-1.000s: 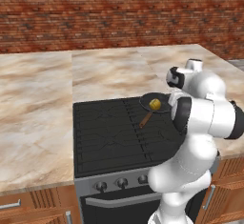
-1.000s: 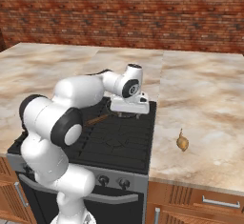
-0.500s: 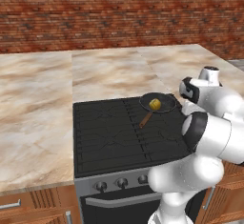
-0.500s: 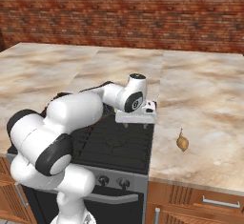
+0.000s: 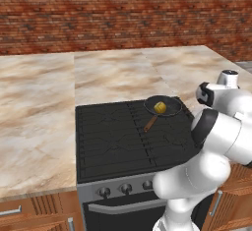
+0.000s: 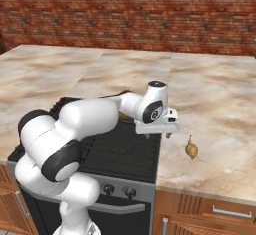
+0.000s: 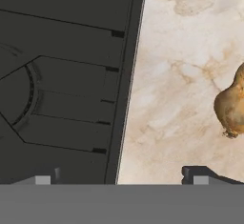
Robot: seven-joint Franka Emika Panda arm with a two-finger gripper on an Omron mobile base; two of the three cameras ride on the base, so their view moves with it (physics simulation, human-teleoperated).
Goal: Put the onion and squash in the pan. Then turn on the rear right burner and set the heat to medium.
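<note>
Tan-orange onion [image 6: 191,149] sits on the marble counter [image 6: 220,129], lower right of centre in the right base view, just off the right edge of the black cooktop [image 6: 120,154]. Gripper [image 6: 157,134] hangs above the cooktop's right edge, to the left of the onion in that view and apart from it. Jaws wide open, nothing held.

Hand view: 2 finger tips [image 7: 198,176] at the bottom, 1 over the grate and 1 over the counter. Onion [image 7: 232,105] at the right edge of the frame, partly cut off, so it lies outside the jaw gap, off to the right side. Next move likely needs a sideways shift toward the onion before any descent; judgement only.

Long axis: in the right base view the stem tip points away from the camera, bulb lying on its side. Hand view crops it, so exact tilt can't be told.

Squash [image 5: 159,107] is in the pan [image 5: 170,110], upper right of centre in the left base view, pan on the rear right burner [image 5: 165,112], wooden handle running toward lower left. So 1 of 2 items is in, with the onion left and the burner knob step not yet done.
</note>
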